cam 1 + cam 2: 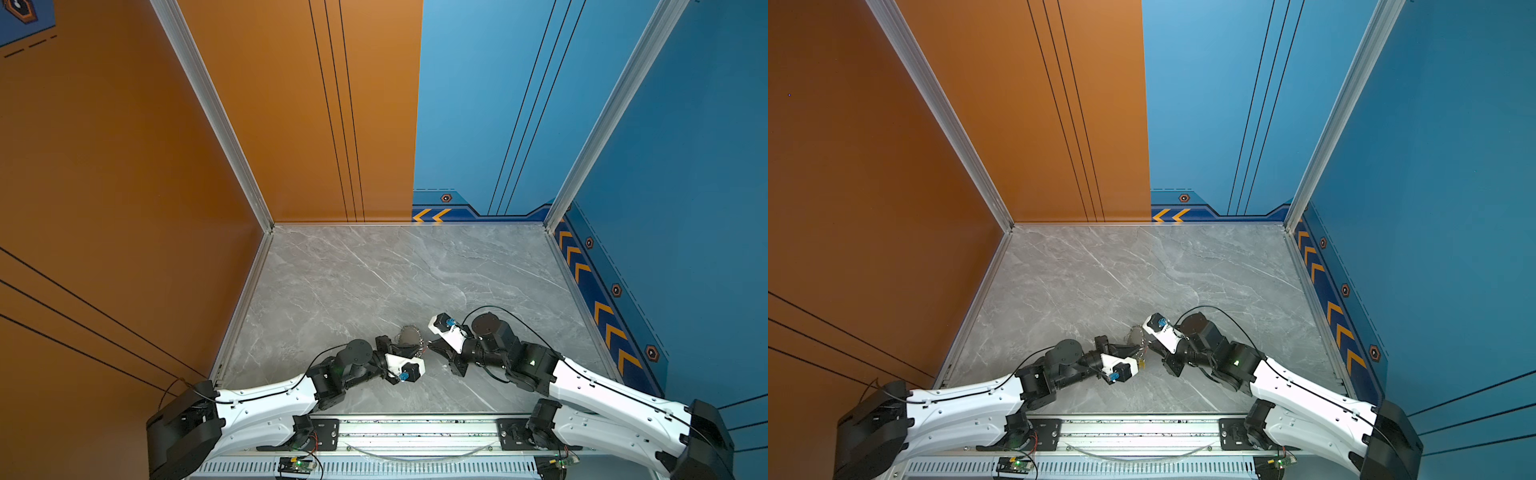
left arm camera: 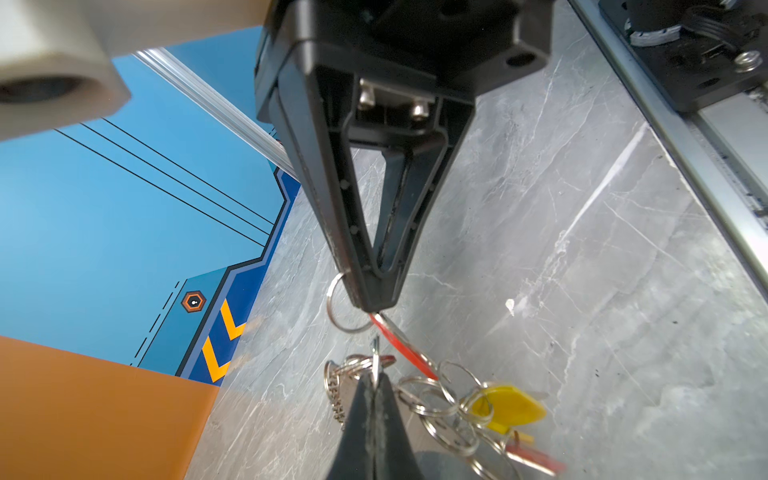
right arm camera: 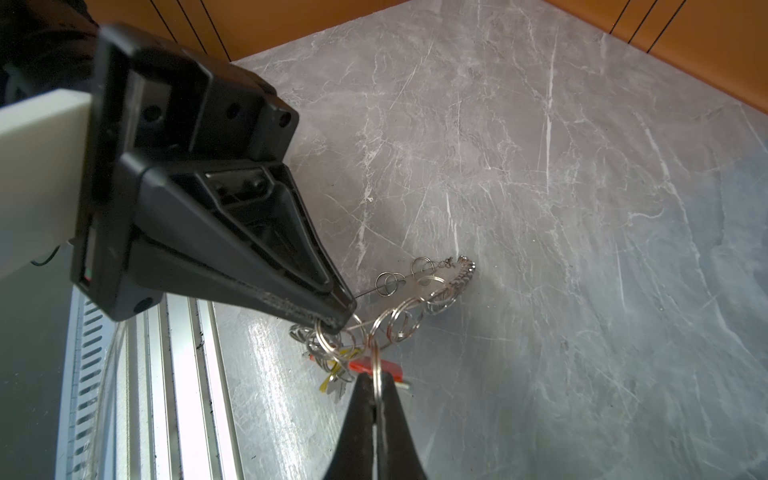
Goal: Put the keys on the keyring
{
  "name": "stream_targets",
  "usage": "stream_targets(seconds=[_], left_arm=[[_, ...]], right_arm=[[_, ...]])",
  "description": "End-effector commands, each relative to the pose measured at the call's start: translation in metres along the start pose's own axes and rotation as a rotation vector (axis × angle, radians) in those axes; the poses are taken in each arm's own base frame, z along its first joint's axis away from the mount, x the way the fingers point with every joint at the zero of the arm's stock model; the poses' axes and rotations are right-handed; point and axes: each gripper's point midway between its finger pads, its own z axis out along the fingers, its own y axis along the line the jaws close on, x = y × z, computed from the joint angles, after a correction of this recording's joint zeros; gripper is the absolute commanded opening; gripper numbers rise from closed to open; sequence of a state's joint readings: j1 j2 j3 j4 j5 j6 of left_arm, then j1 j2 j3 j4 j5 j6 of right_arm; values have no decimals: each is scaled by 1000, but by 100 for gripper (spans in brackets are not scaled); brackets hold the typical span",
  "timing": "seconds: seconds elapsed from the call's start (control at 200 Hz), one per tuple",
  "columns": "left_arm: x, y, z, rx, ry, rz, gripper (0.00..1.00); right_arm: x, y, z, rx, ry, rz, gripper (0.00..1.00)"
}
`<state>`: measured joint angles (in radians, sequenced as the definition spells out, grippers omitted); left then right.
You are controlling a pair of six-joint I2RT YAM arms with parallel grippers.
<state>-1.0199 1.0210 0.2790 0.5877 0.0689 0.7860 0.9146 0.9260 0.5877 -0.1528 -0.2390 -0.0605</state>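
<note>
Working just past the metal rail (image 1: 415, 428) at the near edge, both grippers meet tip to tip low over the surface (image 1: 374, 270). The left gripper (image 2: 375, 386) is clenched on the edge of a thin silver ring (image 2: 376, 357), which I take for the keyring. The right gripper (image 2: 374, 306) is clenched on another ring (image 2: 348, 330), with a red key (image 2: 401, 347) hanging at its tip. The step in hand looks like threading, with one ring held steady and the red key's ring worked against it. The next move probably calls for a small, careful twist to slide ring into ring without either slipping free. Just beyond hang a yellow key (image 2: 509, 409) and a second red key (image 2: 536, 457), bunched in a chain of rings (image 3: 451, 286) whose far end hangs above the surface. That tangle crowds the tips and could snag or drag. Farthest off stand the orange wall (image 1: 291, 124) and the blue wall (image 1: 478, 104), well apart from the work.
</note>
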Motion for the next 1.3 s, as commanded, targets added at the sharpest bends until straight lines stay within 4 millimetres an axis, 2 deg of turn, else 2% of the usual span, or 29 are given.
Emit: stream_targets(seconds=[0.0, 0.19, 0.405, 0.596, 0.731, 0.811, 0.946, 0.986, 1.091, 1.156, 1.296], left_arm=[[-3, -4, -3, 38, -48, -24, 0], [-5, -3, -7, 76, -83, -74, 0], [-4, -12, -5, 133, -90, -98, 0], [-3, -7, -5, 114, -83, -102, 0], [3, 4, -2, 53, -43, -104, 0], [7, 16, -2, -17, -20, -107, 0], [12, 34, -5, -118, 3, -120, 0], [13, 39, -6, -146, 8, -123, 0], [17, 49, -9, -203, 25, -128, 0], [18, 52, -11, -224, 27, -129, 0], [19, 54, -13, -238, 28, -132, 0]], right_arm=[[13, 5, -2, -7, 28, -42, 0], [18, 11, 2, -10, 16, -104, 0], [19, 7, 2, 31, 0, -140, 0], [25, 4, 4, 50, 24, -141, 0], [23, -11, 3, 131, 73, -83, 0], [20, -28, -2, 232, 123, 13, 0], [39, -60, -17, 462, 341, 198, 0], [49, -64, -21, 505, 427, 256, 0], [80, -58, -29, 556, 669, 371, 0], [98, -48, -33, 551, 789, 424, 0], [112, -31, -43, 522, 856, 502, 0]])
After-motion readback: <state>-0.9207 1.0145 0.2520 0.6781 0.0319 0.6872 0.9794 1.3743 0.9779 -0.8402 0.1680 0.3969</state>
